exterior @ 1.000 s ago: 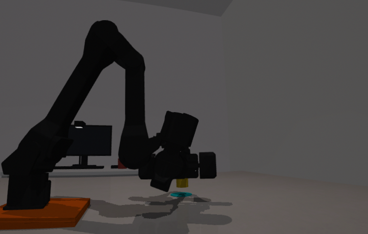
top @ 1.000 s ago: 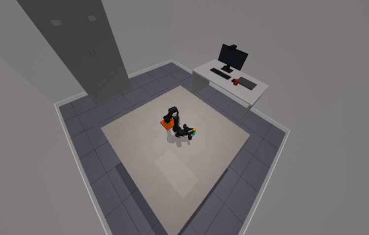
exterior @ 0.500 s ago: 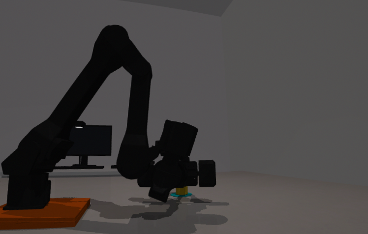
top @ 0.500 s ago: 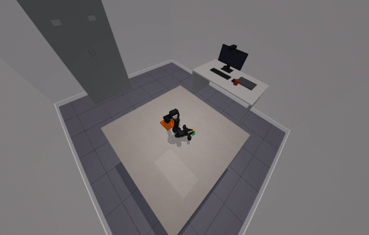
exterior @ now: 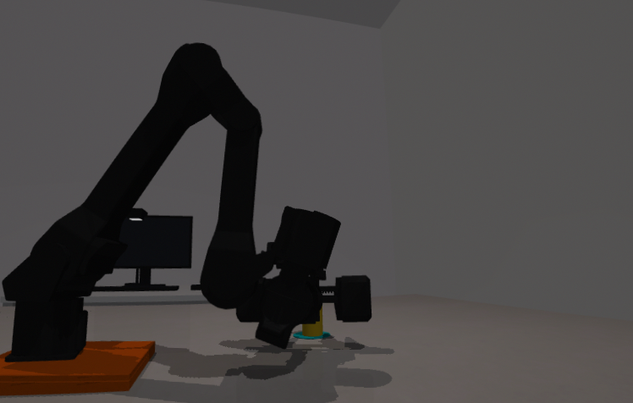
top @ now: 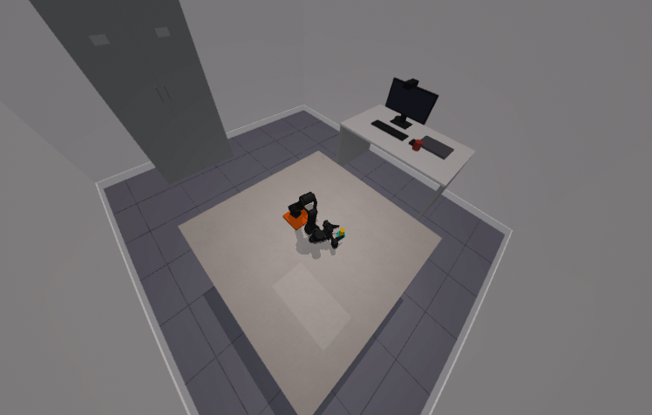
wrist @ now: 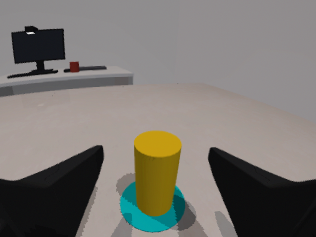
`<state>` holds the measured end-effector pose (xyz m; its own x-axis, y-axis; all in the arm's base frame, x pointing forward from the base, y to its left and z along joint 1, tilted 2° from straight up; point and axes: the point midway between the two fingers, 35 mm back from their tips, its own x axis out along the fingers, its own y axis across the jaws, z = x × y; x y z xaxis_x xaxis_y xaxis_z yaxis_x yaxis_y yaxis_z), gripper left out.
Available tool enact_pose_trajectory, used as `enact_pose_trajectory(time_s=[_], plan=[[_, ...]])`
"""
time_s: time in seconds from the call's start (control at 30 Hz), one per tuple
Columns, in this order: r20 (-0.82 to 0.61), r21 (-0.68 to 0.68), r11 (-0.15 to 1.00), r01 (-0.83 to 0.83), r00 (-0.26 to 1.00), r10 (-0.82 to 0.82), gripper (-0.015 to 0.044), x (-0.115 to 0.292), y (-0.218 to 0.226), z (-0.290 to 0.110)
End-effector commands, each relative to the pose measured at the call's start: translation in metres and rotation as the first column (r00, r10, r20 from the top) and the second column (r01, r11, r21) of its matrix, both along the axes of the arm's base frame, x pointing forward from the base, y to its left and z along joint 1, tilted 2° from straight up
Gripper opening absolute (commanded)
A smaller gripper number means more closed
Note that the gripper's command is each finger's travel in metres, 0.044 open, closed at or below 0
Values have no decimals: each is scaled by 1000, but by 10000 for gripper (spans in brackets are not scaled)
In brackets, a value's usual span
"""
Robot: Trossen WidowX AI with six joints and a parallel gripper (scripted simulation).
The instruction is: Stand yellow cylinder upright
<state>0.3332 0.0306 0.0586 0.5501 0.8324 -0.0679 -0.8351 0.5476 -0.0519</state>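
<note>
Now the yellow cylinder (wrist: 157, 173) stands upright on the cyan circle (wrist: 153, 207), its base inside the disc with a crescent of cyan showing at the front and on both sides; its far edge is hidden behind the cylinder. The gripper (wrist: 157, 179) sits low around it with its fingers spread wide apart, holding nothing: in the wrist view a strip of pale floor (wrist: 199, 119) shows on each side between the cylinder and the dark finger faces, so neither one touches it. In the exterior view the arm (exterior: 198, 150) folds down from its orange base plate (exterior: 58, 368), and the wrist hangs close above the floor, covering the upper part of the cylinder; only its lower part and a sliver of the circle's edge show. The desk (top: 405, 141) with the monitor (top: 410, 100) stands well apart, beyond the edge of the mat (top: 266, 268).
</note>
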Motion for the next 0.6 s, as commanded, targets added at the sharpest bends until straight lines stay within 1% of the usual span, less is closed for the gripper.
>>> enact_pose_trajectory(time_s=[0.0, 0.1, 0.57], plan=[[4, -1, 1000, -5, 1000, 5, 400, -1, 0, 0], [3, -1, 1000, -5, 1000, 5, 400, 0, 0, 7], [-3, 3, 1000, -7, 1000, 7, 400, 0, 2, 76]])
